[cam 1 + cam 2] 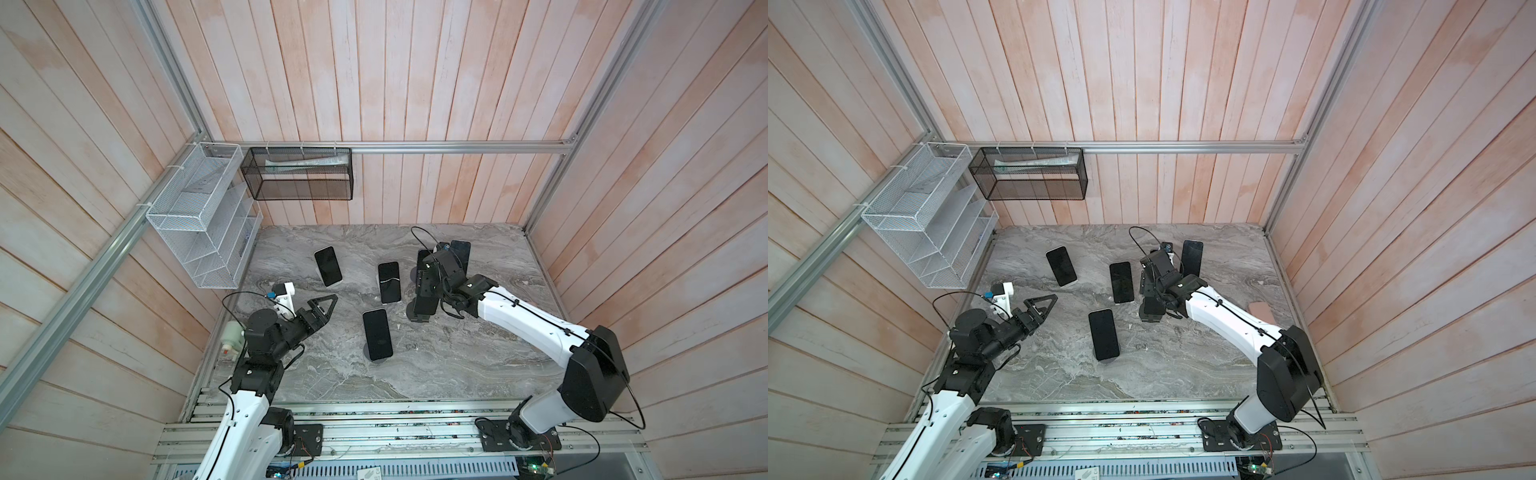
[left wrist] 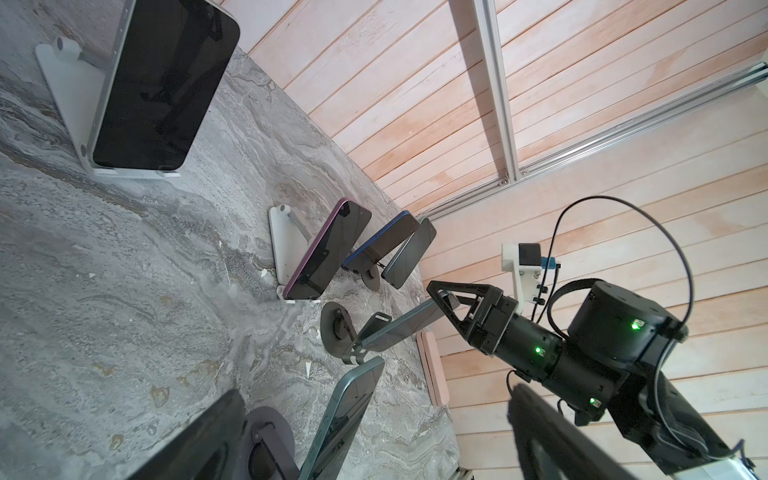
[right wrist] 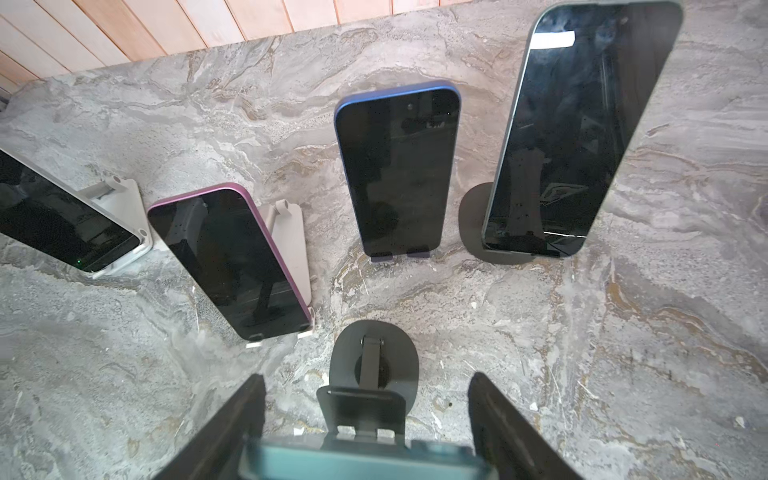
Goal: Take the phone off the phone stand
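The phone (image 3: pixel 361 461), teal-edged with a dark screen, sits between my right gripper's (image 3: pixel 365 419) two fingers, which are shut on its long sides. In the left wrist view the phone (image 2: pixel 407 328) slants away from the back plate of the dark phone stand (image 2: pixel 336 332), its lower end at the stand's lip and its upper end in the right gripper (image 2: pixel 446 299). In a top view this gripper (image 1: pixel 426 282) covers most of the phone (image 1: pixel 426 305). My left gripper (image 1: pixel 322 305) hangs open over the table's left side, holding nothing.
Other phones stand on stands: one on a round dark base (image 1: pixel 377 334) in front, two on white stands (image 1: pixel 328 266) (image 1: pixel 388 282), two at the back (image 3: pixel 399 170) (image 3: pixel 573 133). A pink flat object (image 1: pixel 1260 309) lies by the right wall. Wire baskets (image 1: pixel 199 216) hang at the left.
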### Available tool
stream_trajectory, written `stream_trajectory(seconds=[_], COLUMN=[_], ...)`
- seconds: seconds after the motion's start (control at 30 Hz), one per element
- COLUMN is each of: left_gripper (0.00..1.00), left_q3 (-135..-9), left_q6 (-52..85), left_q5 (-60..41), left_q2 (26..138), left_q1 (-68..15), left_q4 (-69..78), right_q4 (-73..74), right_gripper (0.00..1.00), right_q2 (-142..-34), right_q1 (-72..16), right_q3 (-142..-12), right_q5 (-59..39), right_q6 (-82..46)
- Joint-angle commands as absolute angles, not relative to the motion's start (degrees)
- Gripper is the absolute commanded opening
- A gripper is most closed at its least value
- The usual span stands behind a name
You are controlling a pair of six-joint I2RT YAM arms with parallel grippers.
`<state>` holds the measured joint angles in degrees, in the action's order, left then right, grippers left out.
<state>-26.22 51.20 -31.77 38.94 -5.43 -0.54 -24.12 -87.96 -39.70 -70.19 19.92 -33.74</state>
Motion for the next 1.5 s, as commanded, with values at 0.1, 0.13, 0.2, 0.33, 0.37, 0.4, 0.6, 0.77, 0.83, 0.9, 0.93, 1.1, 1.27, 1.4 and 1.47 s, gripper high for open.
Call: stream_trajectory(seconds=[0.1, 0.13, 0.2, 0.33, 0.37, 0.4, 0.6, 0.77, 0.83, 0.9, 0.93, 1.1, 1.27, 1.4, 1.47], left_gripper=[0.99, 0.99, 0.98, 0.96, 0.96, 0.96, 0.95, 0.95, 0.95, 0.94, 0.95, 0.93, 0.92, 0.92, 0.92], left_q3=[-29.1, -29.0, -28.7, -28.7, -28.8, -28.8, -29.6, -34.1, -36.2, -37.8, -38.4, -38.2, -38.2, -37.8, -37.4], left_q6=[51.2, 51.7, 52.7, 53.0, 52.9, 52.9, 53.5, 50.8, 48.7, 46.6, 45.8, 46.0, 46.8, 46.8, 46.8], left_q5=[-35.4, -35.8, -36.4, -37.1, -36.9, -36.7, -36.2, -35.8, -34.4, -32.6, -31.8, -29.7, -30.5, -30.2, -29.9], left_q2=[41.0, 41.2, 41.4, 41.5, 41.4, 41.5, 43.0, 45.0, 45.6, 46.4, 47.2, 52.1, 56.6, 57.4, 57.3], left_q1=[-5.6, -5.7, -5.7, -6.2, -6.5, -6.8, -11.8, -19.6, -22.7, -25.7, -27.2, -31.5, -33.7, -34.2, -34.2], left_q4=[2.4, 3.0, 4.4, 5.7, 5.9, 6.1, 11.0, 12.5, 12.6, 12.9, 13.3, 17.6, 19.7, 20.1, 20.3], right_q4=[-26.1, -26.8, -27.1, -29.5, -30.3, -30.8, -33.3, -36.8, -39.0, -40.2, -40.5, -38.2, -34.0, -31.7, -31.0], right_gripper=[0.66, 0.66, 0.66, 0.66, 0.66, 0.66, 0.66, 0.65, 0.65, 0.65, 0.65, 0.64, 0.63, 0.63, 0.63], right_q2=[-83.2, -82.6, -81.4, -78.5, -77.6, -76.9, -71.6, -67.9, -66.6, -65.4, -64.7, -62.3, -62.2, -63.3, -63.8], right_q1=[-40.2, -40.2, -40.2, -40.1, -40.1, -40.0, -39.3, -38.9, -38.6, -37.9, -37.5, -34.9, -31.8, -30.2, -29.7], right_q3=[-69.8, -69.7, -69.3, -68.6, -68.4, -68.1, -64.4, -61.6, -60.9, -59.9, -59.1, -54.9, -51.0, -48.8, -47.9], right_q5=[22.5, 22.9, 23.4, 25.2, 25.8, 26.1, 24.7, 23.0, 23.3, 23.0, 22.6, 18.6, 14.2, 11.1, 10.3], right_q6=[-31.9, -31.7, -30.9, -28.4, -27.8, -27.4, -26.4, -25.3, -25.2, -25.2, -25.2, -25.0, -24.8, -24.5, -24.3])
